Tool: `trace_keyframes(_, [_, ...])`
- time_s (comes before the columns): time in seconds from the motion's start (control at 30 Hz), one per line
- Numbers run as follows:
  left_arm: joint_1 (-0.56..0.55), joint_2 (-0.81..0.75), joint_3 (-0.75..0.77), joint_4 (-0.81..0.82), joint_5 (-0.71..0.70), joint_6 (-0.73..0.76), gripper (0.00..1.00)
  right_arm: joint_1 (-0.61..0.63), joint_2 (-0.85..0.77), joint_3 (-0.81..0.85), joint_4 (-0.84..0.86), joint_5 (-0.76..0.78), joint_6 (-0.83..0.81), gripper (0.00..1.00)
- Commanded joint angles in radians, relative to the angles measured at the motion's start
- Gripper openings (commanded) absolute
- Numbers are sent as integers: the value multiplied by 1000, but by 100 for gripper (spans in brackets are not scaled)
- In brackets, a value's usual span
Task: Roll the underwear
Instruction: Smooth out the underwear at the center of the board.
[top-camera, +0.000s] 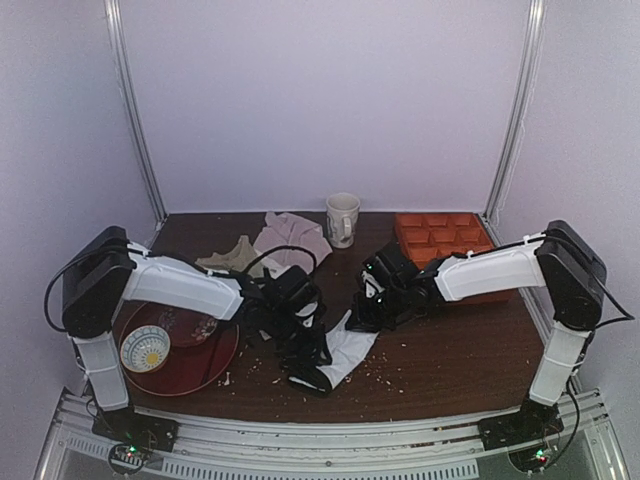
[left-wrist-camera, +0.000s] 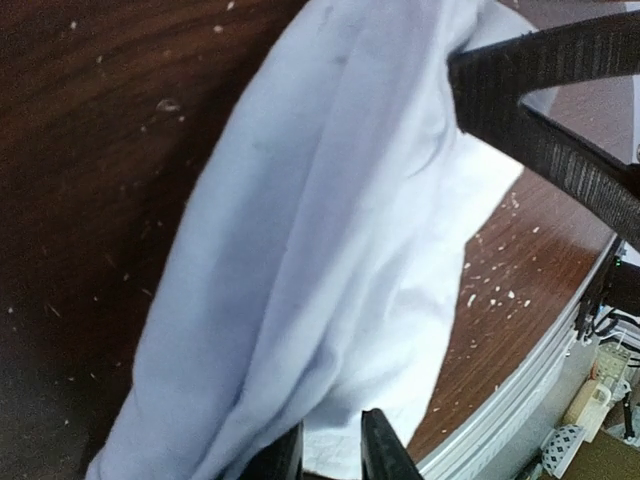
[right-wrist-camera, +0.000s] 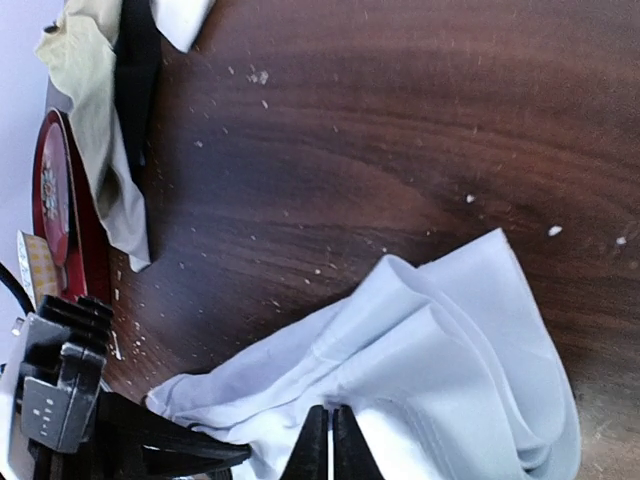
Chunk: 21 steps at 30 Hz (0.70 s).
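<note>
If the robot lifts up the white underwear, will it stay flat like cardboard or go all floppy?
Probably floppy: the underwear already lies in soft folds and bunches. It is likely light too, since it looks like thin cloth that crumples easily. Pushed along the table, it would probably wrinkle up rather than slide in one piece.

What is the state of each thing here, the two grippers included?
underwear: crumpled, not yet rolled.
left gripper: jaws slightly apart, underwear between them; grip unclear.
right gripper: jaws shut on the underwear's edge.
mug: upright.
bowl: upright on the red plate.
tray: flat, right way up.
</note>
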Motion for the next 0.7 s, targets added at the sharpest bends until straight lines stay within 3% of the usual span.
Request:
trace_keyframes(0.0, [-4, 32, -32, 60, 21, -12, 30, -5, 47, -48, 44, -49, -10, 0])
trace_keyframes(0.43, [-4, 49, -79, 35, -24, 8, 30, -57, 37, -142, 27, 6, -57, 1])
trace_keyframes(0.67, [-4, 39, -14, -42, -56, 65, 32, -57, -71, -81, -81, 40, -119, 13])
